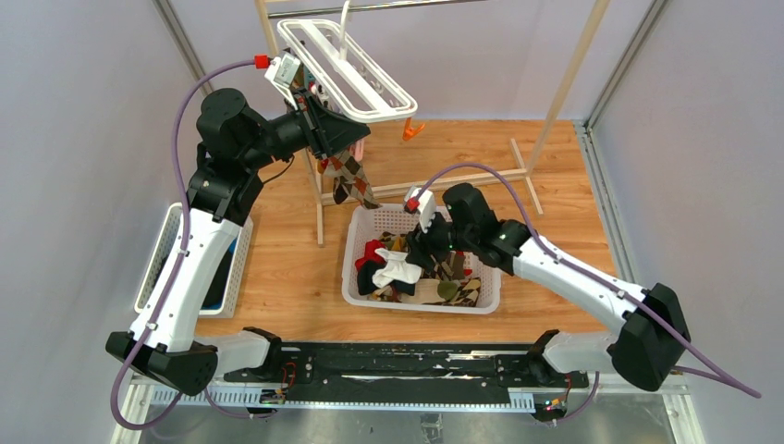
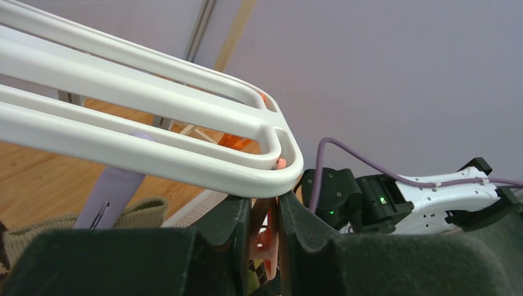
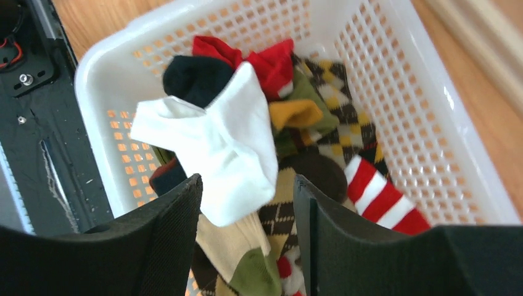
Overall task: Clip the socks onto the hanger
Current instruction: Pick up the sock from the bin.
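Above the table's far edge, left of centre, the left gripper (image 2: 265, 209) is clenched on a salmon clip (image 2: 266, 243) under the hanger (image 2: 185, 166)'s end. An argyle sock (image 1: 349, 178) dangles below. Nearer the front edge, the right gripper (image 3: 247, 188) hangs over the basket (image 1: 421, 303), fingers released, straddling the white sock (image 3: 228, 142) atop the other socks (image 3: 302, 117). Step looks like fetching the next sock. Next move likely needs a short drop and a pinch on the white one only.

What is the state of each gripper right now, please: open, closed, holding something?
Left gripper: closed on a pink clip under the hanger.
Right gripper: open over the white sock, gripping nothing.
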Motion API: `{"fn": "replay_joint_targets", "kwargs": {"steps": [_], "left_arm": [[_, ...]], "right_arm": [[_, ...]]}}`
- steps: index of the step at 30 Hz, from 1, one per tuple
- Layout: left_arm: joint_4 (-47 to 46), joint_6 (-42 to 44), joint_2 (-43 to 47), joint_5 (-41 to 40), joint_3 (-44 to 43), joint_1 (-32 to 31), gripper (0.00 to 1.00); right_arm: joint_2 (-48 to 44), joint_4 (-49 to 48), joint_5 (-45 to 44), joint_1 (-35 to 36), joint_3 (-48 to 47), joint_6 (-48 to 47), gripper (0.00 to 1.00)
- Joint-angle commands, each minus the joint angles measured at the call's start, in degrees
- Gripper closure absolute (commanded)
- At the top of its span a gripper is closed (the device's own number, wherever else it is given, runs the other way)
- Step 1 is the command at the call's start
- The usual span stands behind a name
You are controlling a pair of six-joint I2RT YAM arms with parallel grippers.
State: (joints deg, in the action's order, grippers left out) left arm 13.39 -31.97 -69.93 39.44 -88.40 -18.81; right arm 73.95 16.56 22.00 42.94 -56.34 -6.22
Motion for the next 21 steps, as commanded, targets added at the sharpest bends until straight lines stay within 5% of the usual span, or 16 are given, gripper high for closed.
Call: {"fn": "replay_joint_targets", "kwargs": {"steps": [1,21], "left_arm": [[-1.3,0.3,0.1,0.1,-0.4,0.7,1.0],[-0.5,0.6,-0.2,-0.1,-1.9,0.7,1.0]], "right_arm": [[-2.5,-11.7,0.8,2.8,3.3,-9.4,0.44],[7.6,-12.9,-1.0,7.3,1.7,-19.4,0.47]]}}
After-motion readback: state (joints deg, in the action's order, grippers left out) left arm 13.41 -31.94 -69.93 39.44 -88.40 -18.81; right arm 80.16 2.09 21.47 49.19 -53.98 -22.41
